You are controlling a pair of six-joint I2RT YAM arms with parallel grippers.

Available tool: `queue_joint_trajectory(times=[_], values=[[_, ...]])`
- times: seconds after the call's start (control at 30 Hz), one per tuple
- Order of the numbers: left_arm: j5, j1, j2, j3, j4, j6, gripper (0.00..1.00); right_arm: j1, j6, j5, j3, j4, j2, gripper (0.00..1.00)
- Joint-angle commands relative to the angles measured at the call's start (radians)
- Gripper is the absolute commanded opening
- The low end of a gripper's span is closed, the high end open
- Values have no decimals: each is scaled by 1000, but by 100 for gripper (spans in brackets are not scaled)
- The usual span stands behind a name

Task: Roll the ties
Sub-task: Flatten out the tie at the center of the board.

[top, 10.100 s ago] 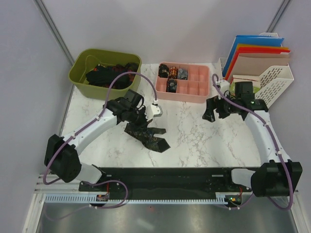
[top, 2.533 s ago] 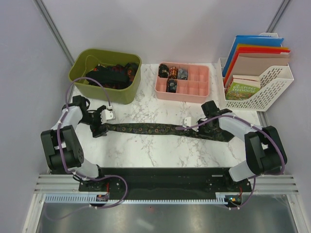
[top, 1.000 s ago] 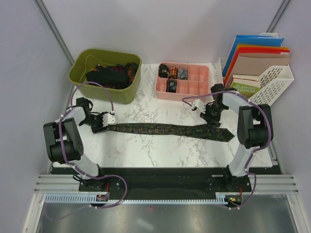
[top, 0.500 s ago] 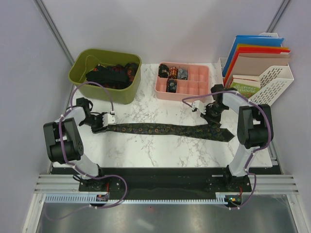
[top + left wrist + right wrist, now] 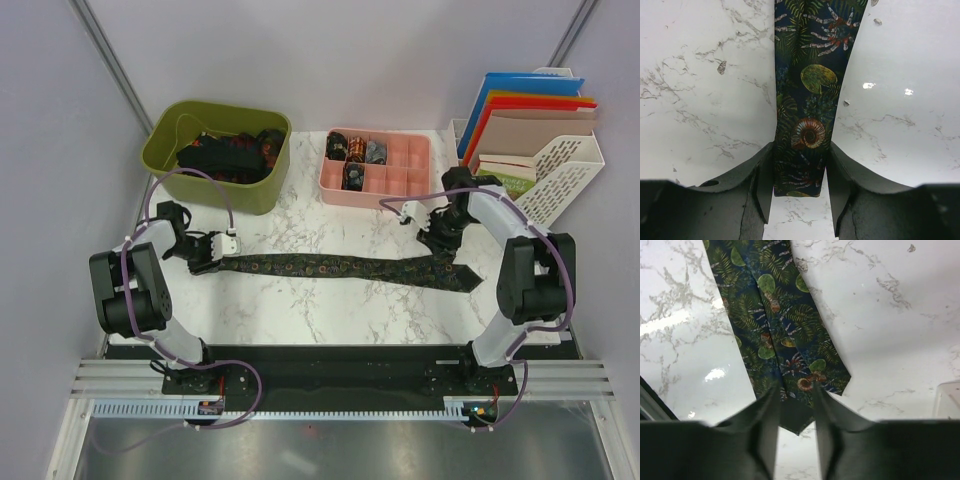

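Note:
One tie (image 5: pixel 330 267), dark with green ferns and shells, lies flat and stretched out across the marble table. My left gripper (image 5: pixel 208 253) is at its narrow left end. In the left wrist view that end (image 5: pixel 807 100) lies between my open left gripper (image 5: pixel 799 200), a finger close on each side. My right gripper (image 5: pixel 440 240) is over the wide right end. In the right wrist view the pointed tip of the tie (image 5: pixel 775 325) shows between my right gripper's (image 5: pixel 795 435) slightly parted jaws. Rolled ties (image 5: pixel 355 150) sit in the pink tray (image 5: pixel 400 200).
A green bin (image 5: pixel 215 192) at the back left holds a heap of loose ties (image 5: pixel 225 155). A white file rack (image 5: pixel 565 180) with folders and a book stands at the back right, close to my right arm.
The tie, bunched under my left gripper ten seconds ago, now lies stretched flat. In the last second my right arm swung slightly right; the left arm and the tie stayed still.

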Motion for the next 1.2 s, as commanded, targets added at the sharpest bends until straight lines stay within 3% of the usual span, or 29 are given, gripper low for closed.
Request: queue_joint_trajectory(times=[0.0,0.1,0.43,0.53,0.6,0.73,0.97,1.17], values=[[-42,1,20,-22,-37,-21,52,-4,35,5,-28,109,11,54],[-40,1,14,-22,-40,-24,51,-7,68,25,10,144,78,57],[-46,1,37,-13,-44,-32,52,-33,40,62,-23,213,175,48],[-48,3,37,-11,-42,-36,52,-33,42,55,-26,210,184,33],[-49,1,37,-11,-42,-33,52,-33,34,55,-31,207,173,17],[-48,1,37,-11,-44,-38,52,-33,17,35,-13,144,143,1],[-48,3,43,-5,-44,-43,52,-33,20,33,39,5,55,0],[-29,6,46,22,-56,-35,53,-33,22,68,-52,-19,-3,0]])
